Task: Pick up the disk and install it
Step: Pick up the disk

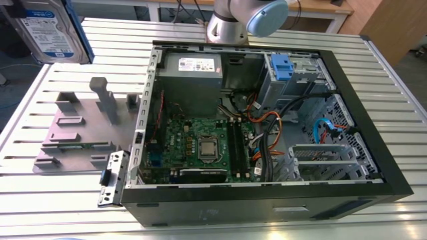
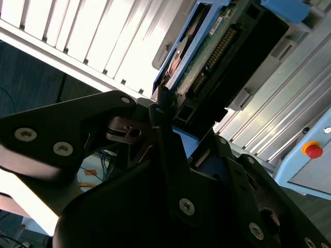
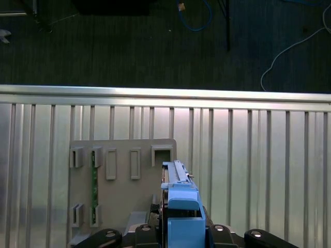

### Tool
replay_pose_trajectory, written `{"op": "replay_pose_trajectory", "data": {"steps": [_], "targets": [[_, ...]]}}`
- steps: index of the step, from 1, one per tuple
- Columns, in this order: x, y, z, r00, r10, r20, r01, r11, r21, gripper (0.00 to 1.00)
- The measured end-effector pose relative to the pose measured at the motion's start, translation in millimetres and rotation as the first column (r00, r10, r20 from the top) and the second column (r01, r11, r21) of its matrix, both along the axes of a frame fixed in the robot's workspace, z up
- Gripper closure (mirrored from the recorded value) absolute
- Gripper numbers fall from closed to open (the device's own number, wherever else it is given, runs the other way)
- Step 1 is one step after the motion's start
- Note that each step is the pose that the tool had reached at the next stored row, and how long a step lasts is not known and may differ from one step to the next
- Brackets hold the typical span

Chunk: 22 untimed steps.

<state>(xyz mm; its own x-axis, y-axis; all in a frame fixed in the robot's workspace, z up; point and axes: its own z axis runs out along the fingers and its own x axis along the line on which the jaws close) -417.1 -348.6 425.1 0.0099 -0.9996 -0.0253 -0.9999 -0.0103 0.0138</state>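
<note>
Where the gripper (image 2: 189, 138) showed in the second wrist view, its jaws stood closed on the disk (image 2: 207, 57). They were drawn in only as far as the drive's thin body allowed, with black fingers (image 2: 161, 124) on either side of it. The disk ran edge-on away from the fingers, its blue rail, green circuit board and a row of connector pins turned toward the camera. Beyond it stood a grey box with a red button (image 2: 313, 150).

In the first wrist view the drive rose from between the gripper's black links, the blue rail end-on. Below it lay the slatted metal table (image 3: 258, 155) and a grey fixture plate (image 3: 119, 175) with several upright slots. The drive hung clear above that plate.

In the exterior view the disk sat high at the exterior view's left, label toward the camera, well apart from the open computer case (image 1: 233, 207). The case lay on its side on the table. Inside it were the green motherboard (image 1: 200, 145), the grey power-supply box (image 1: 192, 70) at the far end and a blue latch (image 1: 280, 65) on the drive cage at the exterior view's right. The fixture plate lay just beside the case, on the exterior view's left. The arm's base column (image 1: 227, 25) stood beyond the case's far wall.
</note>
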Motion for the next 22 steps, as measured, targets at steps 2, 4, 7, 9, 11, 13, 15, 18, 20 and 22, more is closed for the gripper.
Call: {"op": "replay_pose_trajectory", "data": {"steps": [2,4,7,9,11,13,15,18,20,22], "targets": [[0.0,0.0,0.4,1.0,0.0,0.0,0.0,1.0,0.0,0.64],[0.0,0.0,0.7,1.0,0.0,0.0,0.0,1.0,0.0,0.64],[0.0,0.0,1.2,1.0,0.0,0.0,0.0,1.0,0.0,0.64],[0.0,0.0,6.5,1.0,0.0,0.0,0.0,1.0,0.0,0.64],[0.0,0.0,6.8,1.0,0.0,0.0,0.0,1.0,0.0,0.64],[0.0,0.0,7.2,1.0,0.0,0.0,0.0,1.0,0.0,0.64],[0.0,0.0,7.6,1.0,0.0,0.0,0.0,1.0,0.0,0.64],[0.0,0.0,9.1,1.0,0.0,0.0,0.0,1.0,-0.0001,0.64],[0.0,0.0,10.1,1.0,0.0,0.0,0.0,1.0,0.0,0.64],[0.0,0.0,10.5,1.0,0.0,0.0,0.0,1.0,0.0,0.64]]}}
